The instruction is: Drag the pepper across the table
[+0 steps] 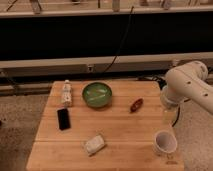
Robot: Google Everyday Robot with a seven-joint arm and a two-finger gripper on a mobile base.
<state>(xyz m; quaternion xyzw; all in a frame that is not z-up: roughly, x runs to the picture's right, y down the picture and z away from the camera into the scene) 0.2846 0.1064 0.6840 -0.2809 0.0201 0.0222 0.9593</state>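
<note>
Two fingers [169, 116] hang from the wrist of the bulky white arm [187, 87], pointing down at the edge of the light wooden plank counter [125, 132]. From my seat I read them as spread apart with nothing between them; they grip nothing and touch nothing that I can see.

My target, the small tapered dark red-brown pepper [136, 104], lies flat on the counter near the fingers, off to their side and slightly farther from the camera than they are. It sits on a slant and is clear of them.

Past the pepper, going away from the fingers, stands the round green bowl [97, 95] — near the pepper but not touching it. Farther still in that direction, well apart from the fingers, the flat black phone [63, 119] lies face up, and behind it a small white bottle-shaped item [66, 93] lies near the counter's far corner; I cannot tell what it is.

Closer to the camera than the fingers, almost straight in front of them, a white cup [164, 143] stands upright by the counter's near corner. A pale crumpled lump [94, 144] rests near the front edge, between cup and phone, well apart from the fingers.
</note>
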